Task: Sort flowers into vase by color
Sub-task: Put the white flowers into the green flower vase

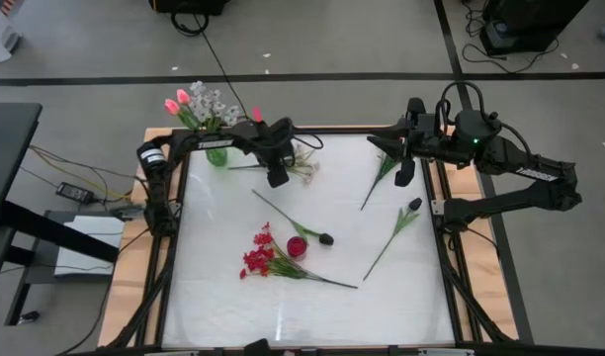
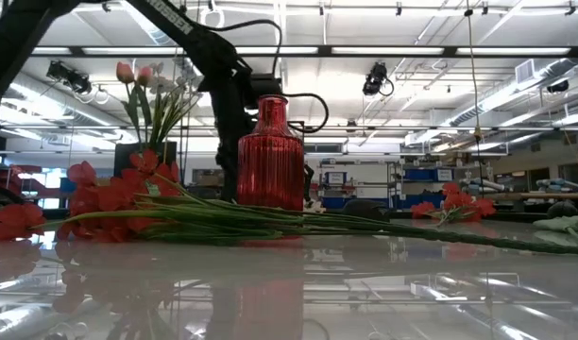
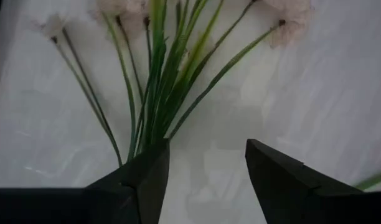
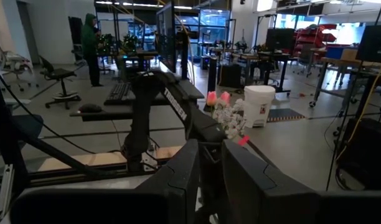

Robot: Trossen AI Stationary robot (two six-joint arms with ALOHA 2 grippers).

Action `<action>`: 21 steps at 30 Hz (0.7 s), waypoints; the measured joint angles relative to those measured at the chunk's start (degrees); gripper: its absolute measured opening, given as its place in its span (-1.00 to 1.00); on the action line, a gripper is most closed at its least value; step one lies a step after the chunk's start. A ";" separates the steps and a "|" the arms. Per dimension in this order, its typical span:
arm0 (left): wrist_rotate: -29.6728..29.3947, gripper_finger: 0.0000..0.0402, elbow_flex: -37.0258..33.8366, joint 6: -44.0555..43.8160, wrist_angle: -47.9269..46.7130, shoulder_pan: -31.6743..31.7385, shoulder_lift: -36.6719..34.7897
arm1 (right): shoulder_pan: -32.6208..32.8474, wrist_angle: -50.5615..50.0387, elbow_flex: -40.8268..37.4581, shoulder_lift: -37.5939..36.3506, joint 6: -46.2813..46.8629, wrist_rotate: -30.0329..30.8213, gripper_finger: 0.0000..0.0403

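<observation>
Nearest the low camera, the red flowers point(image 2: 100, 203) lie flat on the worktop point(image 1: 401, 287) with their stems running past the red vase point(image 2: 270, 153), which stands just beside them; from above that vase point(image 1: 297, 247) sits mid-worktop with the red blooms point(image 1: 258, 259) touching or almost touching it. A dark bud point(image 1: 325, 238) on a long stem lies just behind, and two more stems point(image 1: 391, 232) rest toward the right side. Farther back, the left gripper point(image 1: 277, 170) hangs over a pale spray point(image 1: 302, 163) near the back edge – in its wrist view the fingers point(image 3: 141, 183) stand apart with nothing between them, the spray's green stems point(image 3: 159, 81) fanned out just ahead. This looks like the start of a pick, so the fingers should straddle the stems where they bunch together, not the loose blossom ends, and come down square to the worktop before closing – thin stems will slip out of a skewed pinch. The green vase point(image 1: 216, 153) at the back left corner already holds pink tulips point(image 1: 177, 102) and white sprigs point(image 1: 212, 102), so the pale spray likely belongs there. The right gripper point(image 1: 405, 163) waits at the back right, fingers point(image 4: 178, 180) narrow, holding nothing.
</observation>
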 joint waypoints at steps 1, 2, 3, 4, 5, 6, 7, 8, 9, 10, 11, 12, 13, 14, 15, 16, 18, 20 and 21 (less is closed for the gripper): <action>0.01 0.08 0.77 0.91 -0.57 0.13 0.72 | 0.00 0.00 -0.02 0.00 0.00 0.00 -0.60; 0.03 0.08 1.36 1.92 -0.98 0.14 1.40 | 0.00 0.01 0.00 0.00 0.01 0.00 -0.60; 0.02 0.08 1.73 2.92 -1.31 0.24 1.98 | 0.00 0.00 0.00 0.00 0.02 0.00 -0.60; 0.01 0.08 1.92 4.00 -1.36 0.39 2.46 | 0.00 0.00 0.00 0.00 0.02 0.00 -0.60; 0.01 0.08 2.07 5.10 -1.38 0.50 2.84 | 0.00 0.00 0.00 0.00 0.01 0.00 -0.60; -0.03 0.08 2.12 6.03 -1.21 0.72 3.16 | 0.00 0.00 0.00 0.00 0.00 0.00 -0.60; -0.34 0.08 2.18 6.71 -1.16 0.91 3.67 | 0.00 0.00 0.00 0.00 0.01 0.00 -0.60; -1.06 0.08 2.18 7.42 -1.15 1.11 4.13 | 0.00 0.02 0.00 -0.01 0.00 0.00 -0.60; -1.77 0.08 2.18 7.84 -1.21 1.33 4.76 | 0.00 0.00 0.00 -0.01 0.00 0.00 -0.60; -2.51 0.08 2.16 8.05 -1.11 1.44 5.31 | 0.00 0.00 0.00 0.00 0.00 0.00 -0.60; -3.26 0.08 2.16 8.36 -1.09 1.46 5.72 | 0.00 0.00 0.00 0.00 0.02 0.00 -0.60; -3.86 0.08 2.14 8.90 -1.10 1.57 5.90 | 0.00 0.00 0.00 0.00 0.00 0.00 -0.60; -4.47 0.08 2.14 9.30 -1.10 1.67 5.91 | 0.00 0.00 0.00 0.00 0.00 0.00 -0.60; -5.00 0.08 2.14 9.69 -0.95 1.73 5.91 | 0.00 0.00 -0.01 -0.01 0.01 0.00 -0.60; -5.61 0.08 2.14 10.30 -0.72 1.76 5.91 | 0.00 0.00 0.00 -0.01 0.01 0.00 -0.60; -6.24 0.08 2.14 10.87 -0.54 1.89 5.91 | 0.00 0.00 0.00 0.00 0.02 0.00 -0.60; -6.75 0.07 2.14 12.41 -0.42 2.20 5.91 | 0.00 0.00 0.00 0.00 0.00 0.00 -0.60; -6.91 -0.01 2.14 14.19 -0.39 2.47 6.07 | 0.00 0.00 0.00 0.00 0.02 0.00 -0.60; -7.13 -0.07 2.14 14.75 -0.27 2.54 6.40 | 0.00 0.00 0.00 0.00 0.01 0.00 -0.60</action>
